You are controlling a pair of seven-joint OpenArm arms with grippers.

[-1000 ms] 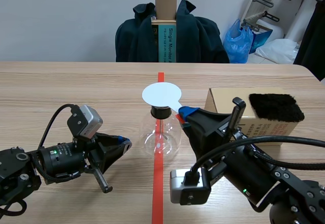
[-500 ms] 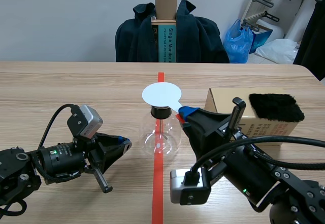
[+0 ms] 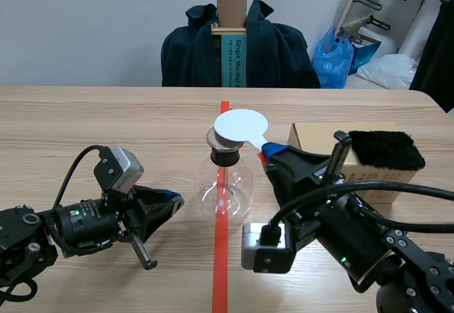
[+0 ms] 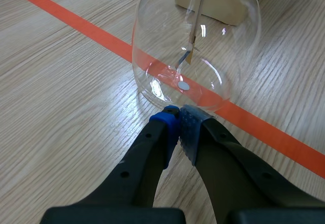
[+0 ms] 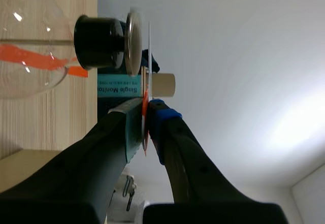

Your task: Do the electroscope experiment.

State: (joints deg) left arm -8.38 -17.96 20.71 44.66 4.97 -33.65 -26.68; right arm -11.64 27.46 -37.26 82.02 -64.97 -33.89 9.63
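Note:
The electroscope, a round glass flask (image 3: 225,184) with a black stopper (image 3: 225,156) and a metal cap (image 3: 219,140), stands on the red tape line. Thin foil leaves (image 4: 188,56) hang inside it. My right gripper (image 3: 267,154) is shut on the handle of a white disc (image 3: 241,124), which hovers just above and right of the cap. In the right wrist view the disc (image 5: 149,51) shows edge-on, close beside the cap (image 5: 133,43). My left gripper (image 4: 177,118) rests low on the table, shut on nothing, its tips nearly touching the flask (image 4: 198,26).
A cardboard box (image 3: 312,137) with a black fur pad (image 3: 385,150) on top sits right of the flask, behind my right arm. Across the table stands a chair draped with a dark jacket (image 3: 277,50), and a blue bag (image 3: 339,59) lies behind.
My right gripper has shifted the white disc to the right and slightly up, off the flask's top, so the metal cap now shows. The left arm has not moved.

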